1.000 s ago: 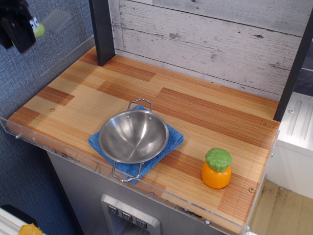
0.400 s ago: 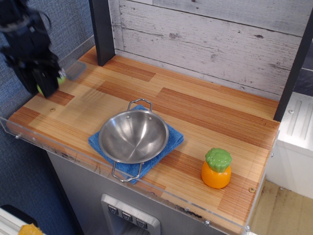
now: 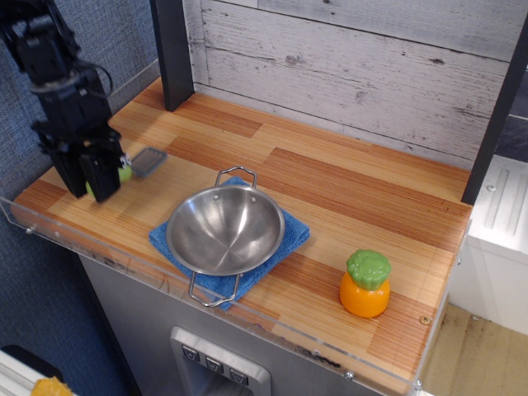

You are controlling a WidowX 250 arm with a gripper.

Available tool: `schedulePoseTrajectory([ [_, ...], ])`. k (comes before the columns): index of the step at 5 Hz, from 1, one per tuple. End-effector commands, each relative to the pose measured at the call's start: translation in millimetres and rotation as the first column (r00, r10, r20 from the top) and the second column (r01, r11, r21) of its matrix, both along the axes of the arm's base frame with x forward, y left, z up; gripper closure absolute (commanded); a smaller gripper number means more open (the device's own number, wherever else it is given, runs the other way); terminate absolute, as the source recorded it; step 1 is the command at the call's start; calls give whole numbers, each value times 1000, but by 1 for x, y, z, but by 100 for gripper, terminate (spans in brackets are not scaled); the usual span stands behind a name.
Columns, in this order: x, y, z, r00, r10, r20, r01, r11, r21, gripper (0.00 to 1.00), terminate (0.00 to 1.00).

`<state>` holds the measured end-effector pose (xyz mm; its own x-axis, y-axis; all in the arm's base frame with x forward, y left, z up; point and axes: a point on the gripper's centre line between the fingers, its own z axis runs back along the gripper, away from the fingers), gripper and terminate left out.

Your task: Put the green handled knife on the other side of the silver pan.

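The green handled knife is held in my black gripper at the table's left side. Only a bit of its light-green handle shows between the fingers, and its grey head sticks out to the right, low over the wood. The gripper is shut on the handle. The silver pan sits right of the knife on a blue cloth, near the front edge, with one wire handle to the back and one to the front. The gripper is left of the pan and apart from it.
An orange toy with a green top stands at the front right. A clear plastic rim runs along the front and left edges. A dark post stands at the back left before the plank wall.
The gripper has come down from the upper left corner and moved right and forward, carrying the knife down to just above the table left of the pan.
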<state>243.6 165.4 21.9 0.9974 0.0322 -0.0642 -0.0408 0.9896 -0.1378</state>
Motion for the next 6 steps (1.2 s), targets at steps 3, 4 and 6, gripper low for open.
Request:
schedulePoseTrajectory([
  [3, -6, 3, 30, 998, 31, 47, -37, 993, 116, 0, 0],
  [4, -1, -5, 61, 988, -28, 153, 4, 988, 153, 0, 0],
  [6, 15, -50, 152, 937, -65, 343, 10, 987, 161, 0, 0],
])
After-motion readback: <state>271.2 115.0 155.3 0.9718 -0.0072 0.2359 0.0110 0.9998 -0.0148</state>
